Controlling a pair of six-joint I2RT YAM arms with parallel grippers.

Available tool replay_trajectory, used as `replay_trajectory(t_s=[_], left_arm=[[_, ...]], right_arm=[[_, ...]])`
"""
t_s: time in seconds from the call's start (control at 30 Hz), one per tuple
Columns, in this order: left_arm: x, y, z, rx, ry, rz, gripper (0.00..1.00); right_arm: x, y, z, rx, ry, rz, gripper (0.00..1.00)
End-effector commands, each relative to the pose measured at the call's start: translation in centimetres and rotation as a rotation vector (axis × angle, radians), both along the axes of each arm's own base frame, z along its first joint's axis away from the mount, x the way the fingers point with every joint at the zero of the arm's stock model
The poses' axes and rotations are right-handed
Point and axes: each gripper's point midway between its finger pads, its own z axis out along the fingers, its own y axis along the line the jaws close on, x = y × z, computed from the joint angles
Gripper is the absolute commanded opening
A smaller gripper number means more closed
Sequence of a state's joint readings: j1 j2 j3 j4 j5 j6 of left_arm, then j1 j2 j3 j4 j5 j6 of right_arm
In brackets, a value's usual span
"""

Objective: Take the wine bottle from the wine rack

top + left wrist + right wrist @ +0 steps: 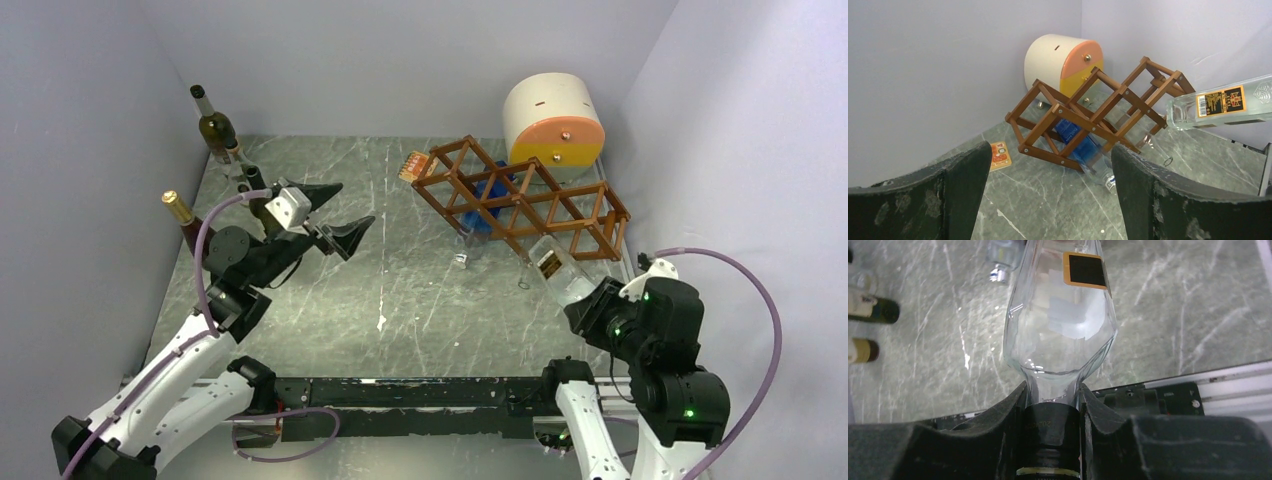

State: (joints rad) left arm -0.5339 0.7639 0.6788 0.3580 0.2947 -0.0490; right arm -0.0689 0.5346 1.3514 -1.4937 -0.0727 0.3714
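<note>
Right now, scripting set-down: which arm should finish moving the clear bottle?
Left: right end effector grips the clear glass bottle by its neck, outside the reddish-brown lattice rack; left end effector hangs open.

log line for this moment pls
right hand shut on clear bottle neck | bottle in air, base near wine rack | left hand open, empty | blue bottle in rack

The wine bottle (1060,325), neck between the jaws of the right gripper (1053,390), reaches forward to just beside the wine rack (1055,107), which lies ahead of the jaws of the left gripper (1050,147).
</note>
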Motion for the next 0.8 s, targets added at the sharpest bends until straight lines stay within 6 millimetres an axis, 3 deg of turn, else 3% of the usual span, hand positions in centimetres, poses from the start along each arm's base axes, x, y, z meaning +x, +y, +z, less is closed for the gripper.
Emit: replay_trajectory(t_s=[0.0, 0.17, 0.3, 0.47, 0.67, 0.77], left_arm=[[-0.4, -1.2, 0.9, -0.008, 0.007, -0.067, 0.92], [-0.7, -3.5, 0.0, 0.017, 0.067, -0.177, 1.00], [-2.0, -7.4, -0.7, 0.092, 0.116, -0.308, 1.00], [-5.8, -12.5, -0.5, 0.242, 0.031, -0.421, 0.99], [-11.3, -19.1, -1.1, 0.455, -0.112, -0.538, 0.99], [-12.5, -21.6, -3.4, 0.587, -0.088, -0.575, 0.99]], right_arm=[[2.5, 2.6, 4.9, 0.016, -0.242, 0.206, 0.00], [2.4, 5.5, 5.4, 0.057, -0.252, 0.422, 0.00], [2.4, 7.4, 4.0, 0.085, -0.167, 0.562, 0.00], [2.6, 9.0, 2.0, 0.087, -0.053, 0.664, 0.00], [2.4, 10.4, 2.2, 0.073, -0.021, 0.766, 0.00], [2.3, 10.5, 2.3, 0.055, -0.028, 0.785, 0.00]])
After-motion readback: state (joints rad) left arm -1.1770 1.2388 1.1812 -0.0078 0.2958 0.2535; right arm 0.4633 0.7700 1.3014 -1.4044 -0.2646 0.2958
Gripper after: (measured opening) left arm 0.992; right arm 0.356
